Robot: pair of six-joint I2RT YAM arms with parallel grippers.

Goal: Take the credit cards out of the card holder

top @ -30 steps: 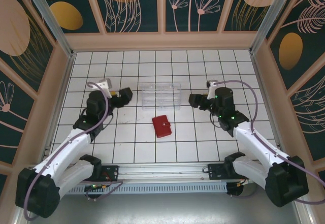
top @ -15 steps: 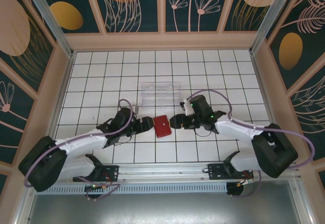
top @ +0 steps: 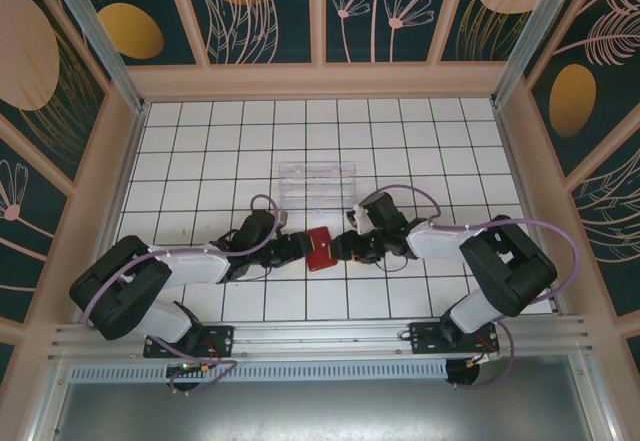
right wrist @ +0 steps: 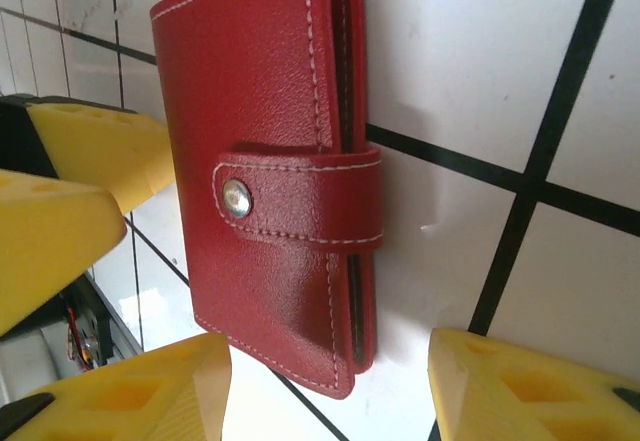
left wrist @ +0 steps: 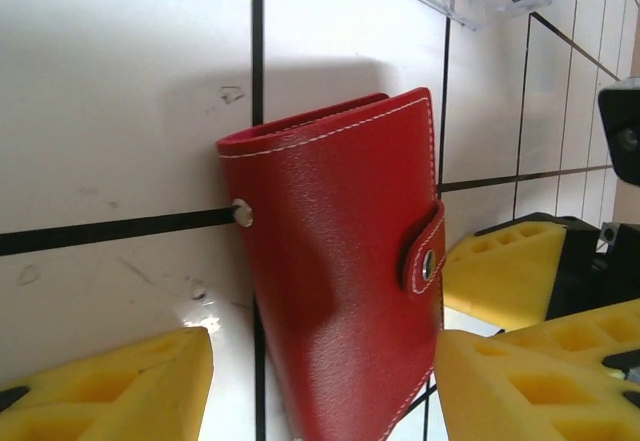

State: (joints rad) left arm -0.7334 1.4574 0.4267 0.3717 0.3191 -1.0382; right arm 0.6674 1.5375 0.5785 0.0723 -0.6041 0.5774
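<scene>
card holder (top: pixel 320 248): closed, snap tab (right wrist: pixel 300 201) fastened, lying flat mid-worktop (top: pixel 200 151), nearer the near edge, just on the near side of the clear tray (top: pixel 316 186)
axis: long side runs near-to-far, slightly tilted; tab edge faces the right edge, spine faces the left edge
left tool (top: pixel 297 247): jaws apart, at the spine side, left pads (left wrist: pixel 110 386) either side of one end of the holder; contact cannot tell
right tool (top: pixel 343 246): jaws apart, at the tab side, right pads (right wrist: pixel 530 386) straddling the holder's end, gripping nothing
</scene>
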